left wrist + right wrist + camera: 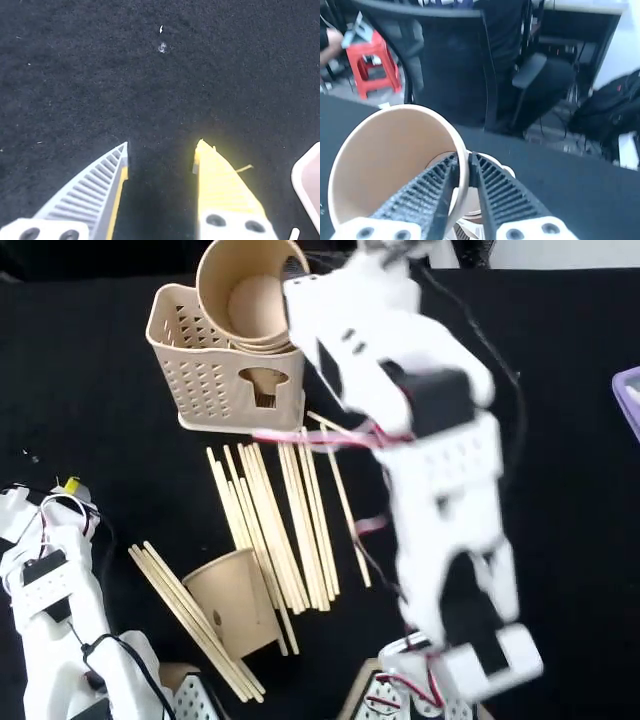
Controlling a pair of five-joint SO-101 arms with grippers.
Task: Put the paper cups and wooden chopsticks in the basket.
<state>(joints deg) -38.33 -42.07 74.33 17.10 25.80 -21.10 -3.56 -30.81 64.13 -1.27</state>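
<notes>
Ribbed right claw (464, 156) on paper cup (382, 165)

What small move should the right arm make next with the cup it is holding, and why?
Probably lower it a little before releasing. The right gripper pinches the paper cup by its rim, tilted above the stacked cups in the basket, so it seems not yet seated.

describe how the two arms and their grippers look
Both arms are white plastic shells with black motor blocks. The right arm trails red wires; the left arm carries black cables. The right gripper has black ribbed tapered fingers; the left gripper has one grey ribbed finger, one wrapped in yellow tape.
</notes>
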